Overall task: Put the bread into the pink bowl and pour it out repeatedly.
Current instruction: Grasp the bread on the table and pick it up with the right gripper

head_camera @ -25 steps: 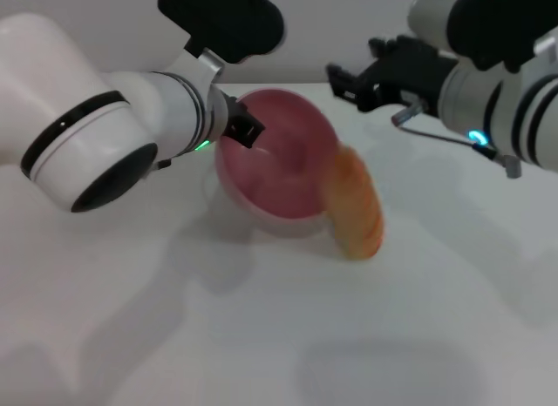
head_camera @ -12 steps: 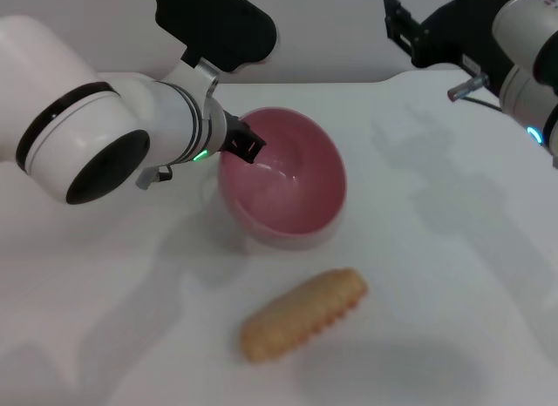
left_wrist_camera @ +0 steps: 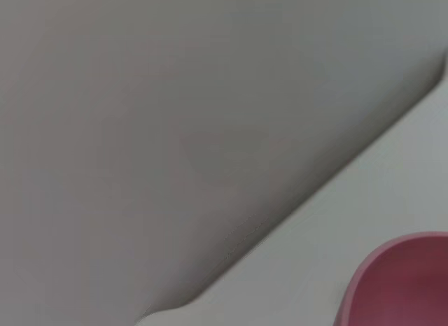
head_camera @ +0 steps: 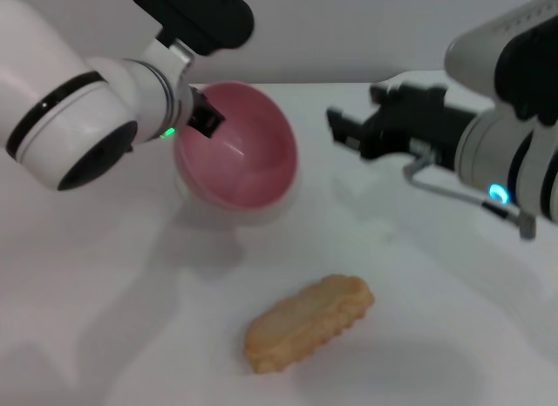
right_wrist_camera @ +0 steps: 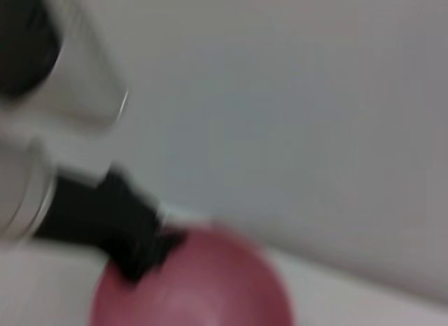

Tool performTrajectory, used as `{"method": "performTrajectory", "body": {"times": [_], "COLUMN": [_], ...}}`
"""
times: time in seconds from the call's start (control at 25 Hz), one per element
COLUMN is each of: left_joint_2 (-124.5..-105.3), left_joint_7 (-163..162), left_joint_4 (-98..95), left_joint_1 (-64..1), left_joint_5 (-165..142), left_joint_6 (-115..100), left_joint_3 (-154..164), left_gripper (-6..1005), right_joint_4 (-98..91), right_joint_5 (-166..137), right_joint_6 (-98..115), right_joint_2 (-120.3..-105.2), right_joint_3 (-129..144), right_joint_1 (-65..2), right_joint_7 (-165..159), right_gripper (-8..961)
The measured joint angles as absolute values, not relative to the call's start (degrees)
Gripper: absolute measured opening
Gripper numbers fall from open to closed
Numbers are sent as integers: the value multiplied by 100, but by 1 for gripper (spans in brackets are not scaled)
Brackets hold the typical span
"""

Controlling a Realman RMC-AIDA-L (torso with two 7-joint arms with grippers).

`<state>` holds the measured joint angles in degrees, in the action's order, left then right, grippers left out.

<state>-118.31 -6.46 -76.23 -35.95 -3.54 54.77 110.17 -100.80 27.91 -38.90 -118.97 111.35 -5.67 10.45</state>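
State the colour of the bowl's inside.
Plain pink, smooth and glossy, with no pattern. The bowl shows best in the head view, tilted toward the camera.

Your right wrist view is blurry. You see the pink bowl (right_wrist_camera: 192, 284) low in frame, its opening tipped toward the camera, nothing visible inside it. The left claw (right_wrist_camera: 140, 252), black, sits on the bowl's rim, touching it; you can't tell how its fingers stand. Behind it the left arm (right_wrist_camera: 28, 179) shows as white and black housings. A plain grey wall (right_wrist_camera: 294, 109) fills the rest; a strip of pale bench (right_wrist_camera: 364, 305) runs beside the bowl.
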Motion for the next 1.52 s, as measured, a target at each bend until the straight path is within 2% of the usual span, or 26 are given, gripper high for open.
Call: {"method": "performTrajectory", "body": {"times": [0.56, 1.52], "left_joint_2": [-11821, -11821], "left_joint_7": [-626, -509], "left_joint_4": [-7505, -7274], "left_joint_1": [-3699, -3869], "left_joint_5": [-556, -563], "left_joint_6": [5605, 5621], "left_joint_3": [10647, 10518], "left_gripper": [120, 123], "right_joint_4": [-10199, -9223], "right_joint_5": [3466, 3795], "right_joint_6": [-5650, -5869], "right_joint_2": [-11900, -11889], "right_joint_3": [10795, 11084], "right_joint_1": [-560, -873], "right_joint_7": [429, 193], "right_gripper": [625, 623]}}
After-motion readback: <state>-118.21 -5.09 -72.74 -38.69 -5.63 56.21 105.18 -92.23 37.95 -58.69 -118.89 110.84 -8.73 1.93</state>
